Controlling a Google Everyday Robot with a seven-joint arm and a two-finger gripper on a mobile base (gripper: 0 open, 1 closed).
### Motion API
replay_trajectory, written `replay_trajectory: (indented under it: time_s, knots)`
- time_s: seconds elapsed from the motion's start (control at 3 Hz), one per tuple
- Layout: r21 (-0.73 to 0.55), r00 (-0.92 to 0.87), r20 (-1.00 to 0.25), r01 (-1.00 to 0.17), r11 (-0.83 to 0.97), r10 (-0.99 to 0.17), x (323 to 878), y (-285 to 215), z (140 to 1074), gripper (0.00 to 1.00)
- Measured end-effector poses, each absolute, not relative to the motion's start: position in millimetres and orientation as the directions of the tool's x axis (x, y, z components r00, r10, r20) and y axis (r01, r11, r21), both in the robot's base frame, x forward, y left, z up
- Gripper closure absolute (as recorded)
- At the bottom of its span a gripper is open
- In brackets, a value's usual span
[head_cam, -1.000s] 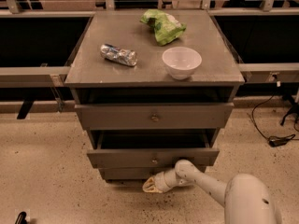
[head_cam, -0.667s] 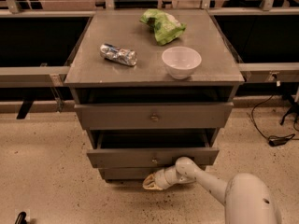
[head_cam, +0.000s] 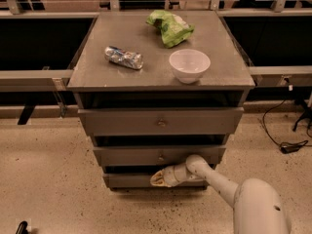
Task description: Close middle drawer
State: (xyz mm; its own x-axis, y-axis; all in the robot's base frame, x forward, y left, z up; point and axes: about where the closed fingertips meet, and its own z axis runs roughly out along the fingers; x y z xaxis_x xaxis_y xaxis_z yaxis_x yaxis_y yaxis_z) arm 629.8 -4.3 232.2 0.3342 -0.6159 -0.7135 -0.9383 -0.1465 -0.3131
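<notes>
White bowl (head_cam: 189, 65), crushed can (head_cam: 124, 57), green bag (head_cam: 169, 27) atop cabinet (head_cam: 97, 79); gripper (head_cam: 157, 178) just under middle drawer (head_cam: 126, 156) front, fingers pressed together, holding nothing.

A: Does anything here carry words that can be read?

B: No. The green bag (head_cam: 169, 27), at 12 o'clock on the cabinet top (head_cam: 224, 68), has pale patches of print, but no letters come clear.

A: And the silver packet (head_cam: 124, 57) at 9 o'clock?

B: It has dark marks on its wrap, none legible. The bowl (head_cam: 189, 65) at 3 o'clock is plain white.

A: The drawer fronts?

B: The middle drawer (head_cam: 126, 156) is bare grey. The gripper (head_cam: 158, 178) sits at 6 o'clock, just below that drawer's front, and its pale shell shows nothing readable.
</notes>
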Motion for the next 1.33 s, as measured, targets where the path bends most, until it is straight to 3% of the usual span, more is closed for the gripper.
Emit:
replay_trajectory:
  time_s: [0.67,1.33]
  knots:
    - [-0.325,0.343,-0.718,-0.935,-0.145,-0.605,636.1,-7.2,239.5,1.0]
    - [-0.345,0.404,-0.713,-0.914,-0.214,-0.573,579.1,-8.1,267.2,1.0]
